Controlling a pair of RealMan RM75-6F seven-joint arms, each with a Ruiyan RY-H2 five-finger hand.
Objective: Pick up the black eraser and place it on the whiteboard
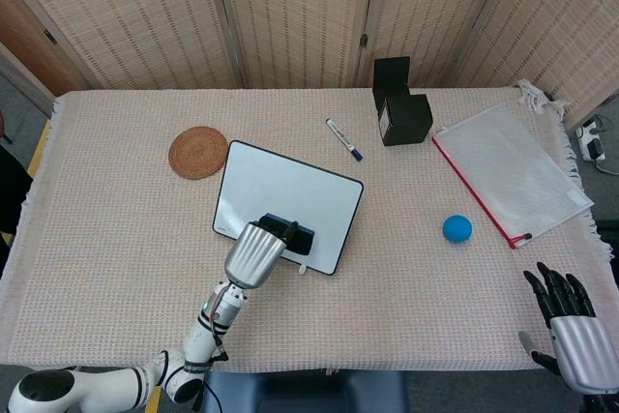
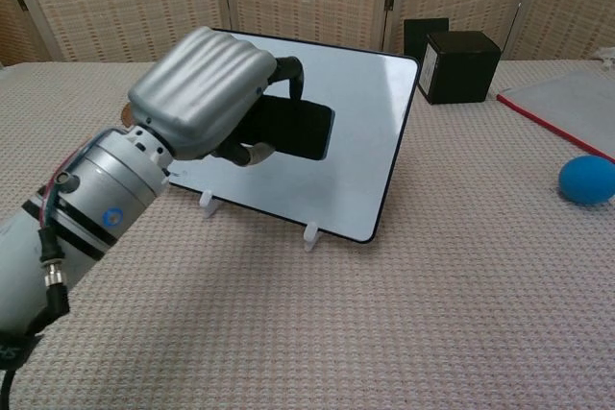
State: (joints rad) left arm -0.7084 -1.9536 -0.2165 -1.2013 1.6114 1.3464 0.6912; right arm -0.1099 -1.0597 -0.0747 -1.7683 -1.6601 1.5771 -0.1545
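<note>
My left hand [image 1: 254, 251] [image 2: 204, 93] grips the black eraser [image 1: 293, 235] [image 2: 296, 128] and holds it in front of the white face of the whiteboard [image 1: 309, 192] [image 2: 370, 132]. The board leans back on two small white feet in the middle of the table. Whether the eraser touches the board surface is not clear. My right hand [image 1: 574, 334] hangs at the table's near right corner, fingers spread, holding nothing; the chest view does not show it.
A blue ball [image 1: 457, 228] [image 2: 587, 179] lies right of the board. An open black box [image 1: 403, 119] [image 2: 459, 65], a marker [image 1: 343, 139], a woven coaster [image 1: 198, 153] and a red-edged plastic folder [image 1: 511, 170] sit further back.
</note>
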